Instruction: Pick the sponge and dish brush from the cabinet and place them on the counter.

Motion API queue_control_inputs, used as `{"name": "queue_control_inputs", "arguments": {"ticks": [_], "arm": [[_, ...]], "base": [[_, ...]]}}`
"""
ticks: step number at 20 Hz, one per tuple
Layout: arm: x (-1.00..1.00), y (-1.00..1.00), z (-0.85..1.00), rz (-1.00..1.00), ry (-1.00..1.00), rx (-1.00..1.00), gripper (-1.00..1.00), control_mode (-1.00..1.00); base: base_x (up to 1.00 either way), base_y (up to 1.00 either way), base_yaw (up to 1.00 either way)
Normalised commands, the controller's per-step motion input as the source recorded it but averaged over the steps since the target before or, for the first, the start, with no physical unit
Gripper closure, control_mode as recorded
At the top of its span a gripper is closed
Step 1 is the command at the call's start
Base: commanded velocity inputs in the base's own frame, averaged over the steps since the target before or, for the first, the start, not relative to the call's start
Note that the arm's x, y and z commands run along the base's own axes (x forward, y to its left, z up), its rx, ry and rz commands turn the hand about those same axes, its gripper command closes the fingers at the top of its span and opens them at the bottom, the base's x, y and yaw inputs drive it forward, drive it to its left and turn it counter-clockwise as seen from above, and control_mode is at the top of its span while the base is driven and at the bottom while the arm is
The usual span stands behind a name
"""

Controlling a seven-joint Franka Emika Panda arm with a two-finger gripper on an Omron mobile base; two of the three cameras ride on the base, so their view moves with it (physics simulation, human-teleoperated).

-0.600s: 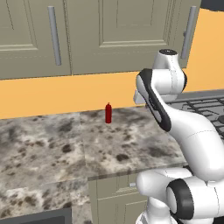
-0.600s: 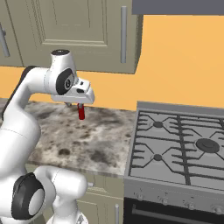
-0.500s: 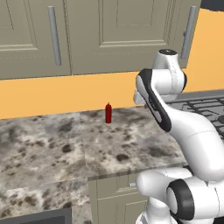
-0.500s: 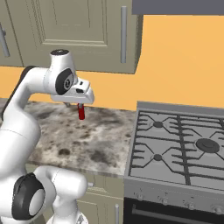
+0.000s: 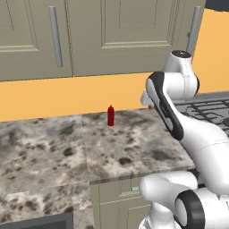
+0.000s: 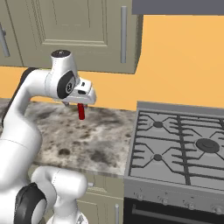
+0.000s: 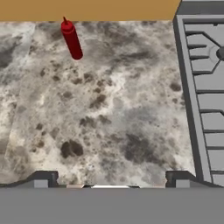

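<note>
Speckled stone counter (image 5: 134,147) runs beneath the closed greyish-taupe cabinet (image 5: 120,36), whose panelled doors and long grey bar handles (image 5: 55,29) hide whatever is inside. Near the orange wall, a small red bottle (image 7: 71,40) stands at eleven o'clock in the hand view, with the grey stove top (image 6: 179,148) at three o'clock. Over bare stone, the gripper (image 7: 111,178) hovers with its jaws spread wide, holding nothing.
</note>
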Motion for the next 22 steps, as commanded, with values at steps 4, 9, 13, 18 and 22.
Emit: {"name": "queue_control_inputs", "arguments": {"ticks": [4,9,13,18,22], "arm": [[-0.21,-0.41,0.17,0.00,-0.28,0.05,-1.00,-1.00],[-0.20,-0.35,0.20,-0.01,-0.26,0.01,-1.00,-1.00],[-0.25,-0.33,0.30,-0.01,-0.28,0.00,-1.00,-1.00],[-0.21,-0.28,0.43,0.00,-0.31,0.00,-1.00,-1.00],[-0.20,-0.21,0.49,0.00,-0.32,0.00,-1.00,-1.00]], "base": [[0.00,0.00,0.00],[0.00,0.00,0.00],[0.00,0.00,0.00],[0.00,0.00,0.00],[0.00,0.00,0.00]]}}
